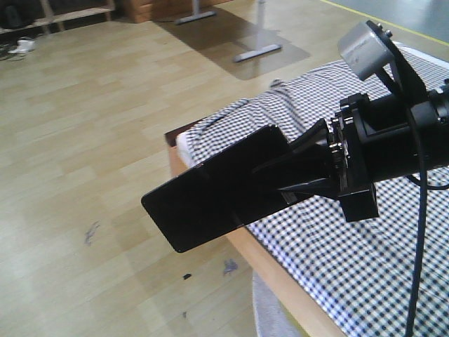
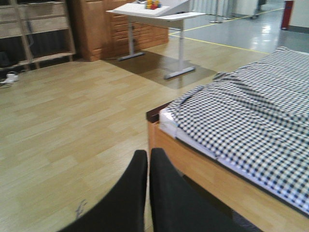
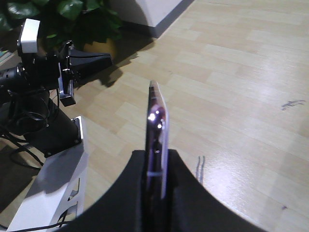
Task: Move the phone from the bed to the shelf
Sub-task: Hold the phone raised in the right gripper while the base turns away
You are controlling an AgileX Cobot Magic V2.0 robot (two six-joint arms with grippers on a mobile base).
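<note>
Front view, from the left: pale plank floor (image 1: 84,140) fills the left half. At centre the phone (image 1: 210,189) is off the bed, a black slab held out over the floor past the bed corner, its face tilted up. The right gripper (image 1: 291,175) reaches in from the right, jaws clamped on the phone's right end. The bed (image 1: 351,253) runs along the lower right, its checked cloth creased.

Left wrist view: a wooden shelf unit (image 2: 38,29) stands in the upper left against the far wall, well apart from the bed. A white desk (image 2: 159,14) stands at top centre. The left gripper (image 2: 148,169) sits at bottom centre, jaws together but for a hairline gap, holding nothing. The bed (image 2: 251,111) takes the right side, with its wooden side rail below the cloth.

Right wrist view: the left gripper (image 3: 96,60) shows in the upper left with its camera, above the robot's white base (image 3: 58,179). A potted plant (image 3: 72,9) is behind it. At centre the phone (image 3: 157,121) stands edge-on. Its rim looks pinkish, though glare makes that unsure. The right gripper (image 3: 157,162) pinches it from both sides at the bottom, with floor (image 3: 241,72) behind.
</note>
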